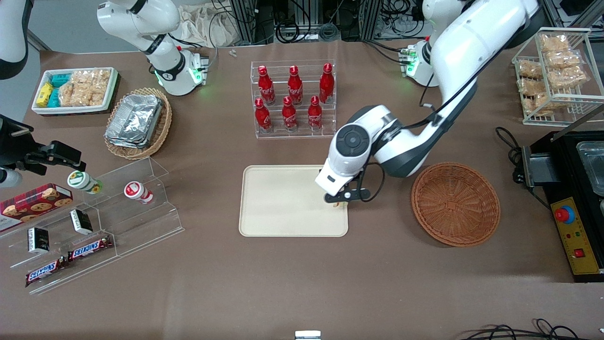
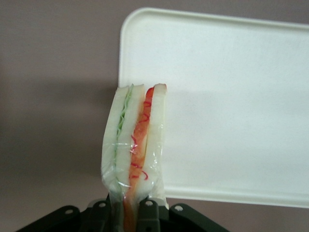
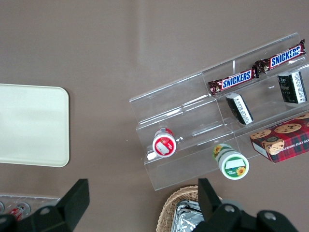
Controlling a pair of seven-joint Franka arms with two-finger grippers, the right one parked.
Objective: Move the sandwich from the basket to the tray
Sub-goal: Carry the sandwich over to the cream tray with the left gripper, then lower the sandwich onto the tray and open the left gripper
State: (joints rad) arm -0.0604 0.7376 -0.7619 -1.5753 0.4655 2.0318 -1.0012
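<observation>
My left gripper (image 1: 338, 202) hangs over the edge of the cream tray (image 1: 283, 203) that faces the basket, shut on the sandwich (image 2: 135, 145). The sandwich is a plastic-wrapped wedge of white bread with green and orange-red filling, pinched between the fingers (image 2: 148, 212) and held on edge above the tray's rim (image 2: 231, 195). In the front view only a sliver of the sandwich (image 1: 337, 204) shows under the hand. The reddish-brown woven basket (image 1: 455, 204) sits beside the tray toward the working arm's end, with nothing in it.
A clear rack of red bottles (image 1: 293, 100) stands farther from the front camera than the tray. A tan basket of foil containers (image 1: 138, 123), a white snack bin (image 1: 75, 89) and a clear stepped shelf of snacks (image 1: 94, 226) lie toward the parked arm's end. A black appliance (image 1: 573, 198) sits past the basket.
</observation>
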